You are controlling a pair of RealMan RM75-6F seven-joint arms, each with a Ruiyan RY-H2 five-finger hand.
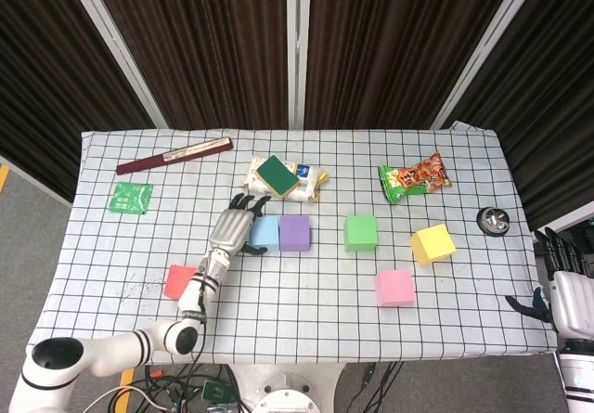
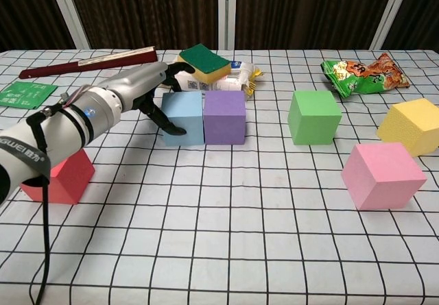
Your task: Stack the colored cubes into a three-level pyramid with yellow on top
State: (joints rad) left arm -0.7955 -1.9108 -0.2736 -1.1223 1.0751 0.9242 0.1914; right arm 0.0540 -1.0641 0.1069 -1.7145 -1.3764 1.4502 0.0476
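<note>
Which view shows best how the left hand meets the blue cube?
The chest view: it looks in from the side, so the left hand shows with dark fingers at the back and thumb at the front of the blue cube, beside the purple cube. The head view looks down; the hand hides that contact.

Sponge atop white packet; snack bag, green sachet, dark red stick — far side.
</note>
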